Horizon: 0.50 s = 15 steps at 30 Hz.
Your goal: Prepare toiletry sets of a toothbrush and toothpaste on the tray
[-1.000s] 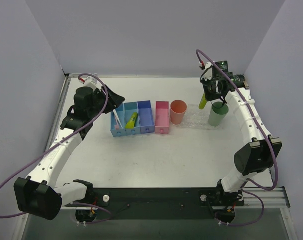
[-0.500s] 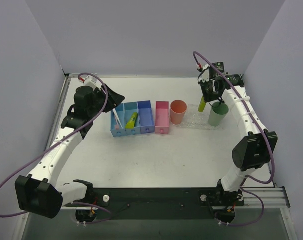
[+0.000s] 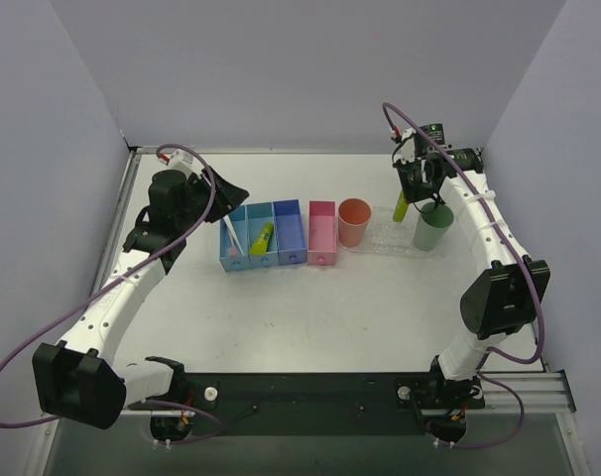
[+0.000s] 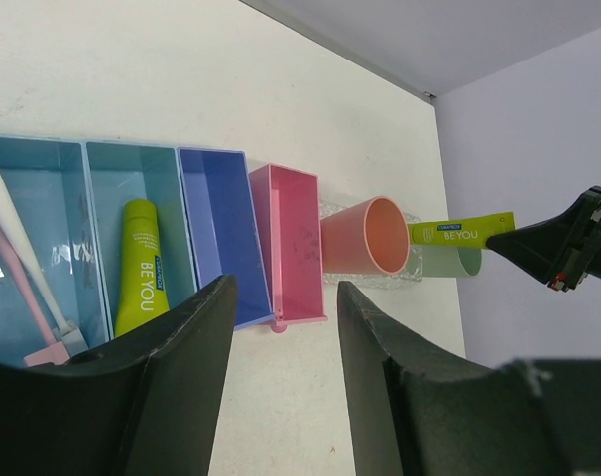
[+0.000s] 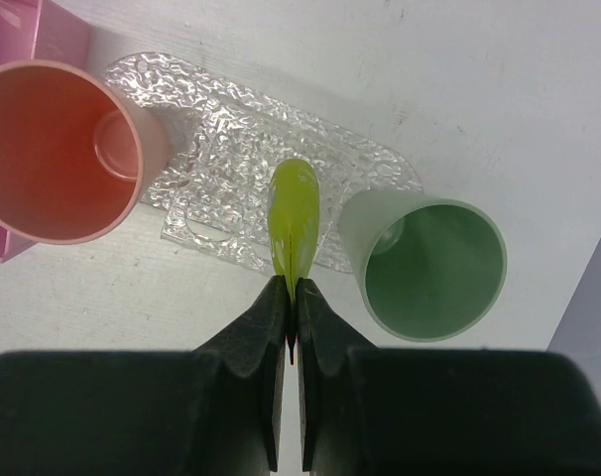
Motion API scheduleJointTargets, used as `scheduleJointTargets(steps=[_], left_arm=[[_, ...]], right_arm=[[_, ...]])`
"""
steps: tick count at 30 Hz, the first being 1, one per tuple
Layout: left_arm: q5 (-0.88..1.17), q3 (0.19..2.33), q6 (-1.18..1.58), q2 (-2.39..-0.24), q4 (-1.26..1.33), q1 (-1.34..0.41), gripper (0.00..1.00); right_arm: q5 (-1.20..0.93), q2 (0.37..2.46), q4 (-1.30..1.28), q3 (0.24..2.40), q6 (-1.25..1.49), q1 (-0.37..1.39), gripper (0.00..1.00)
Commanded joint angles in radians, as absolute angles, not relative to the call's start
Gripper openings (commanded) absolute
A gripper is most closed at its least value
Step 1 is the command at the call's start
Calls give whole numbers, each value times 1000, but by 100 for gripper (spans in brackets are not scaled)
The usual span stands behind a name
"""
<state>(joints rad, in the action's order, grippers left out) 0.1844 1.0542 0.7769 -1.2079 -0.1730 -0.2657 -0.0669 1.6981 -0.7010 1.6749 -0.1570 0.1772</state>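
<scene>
My right gripper [image 5: 292, 288] is shut on the flat end of a lime-yellow toothpaste [image 5: 294, 213] tube, which hangs nozzle-down over the clear bumpy tray [image 5: 211, 149]. The top view shows that toothpaste [image 3: 403, 206] between the orange cup [image 3: 354, 222] and the green cup [image 3: 432, 226]. A second toothpaste [image 4: 139, 263] lies in the middle blue bin. The white toothbrush [image 4: 13, 253] leans in the leftmost blue bin. My left gripper [image 4: 286, 288] stands open above the bins' near side with nothing in it.
Three blue bins [image 3: 264, 236] and a pink box [image 3: 322, 233] stand in a row left of the orange cup [image 5: 53, 149]. The green cup [image 5: 429, 268] stands at the tray's right end. Walls close in the table on three sides.
My right arm has shifted a little to the left with the toothpaste tube still in its grip. The left arm has hardly moved.
</scene>
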Motion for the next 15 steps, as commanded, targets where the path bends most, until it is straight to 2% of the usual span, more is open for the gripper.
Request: scheduleJointTargets(steps=[1,15], left_arm=[[198,1060,785,-1206,-112,-256,55],[193,1042,788,-1184,-113,-255,55]], right_arm=[[-49,1697,-675,1657,-161,179,0],[-55,1709,-638,1605,-164,179,0]])
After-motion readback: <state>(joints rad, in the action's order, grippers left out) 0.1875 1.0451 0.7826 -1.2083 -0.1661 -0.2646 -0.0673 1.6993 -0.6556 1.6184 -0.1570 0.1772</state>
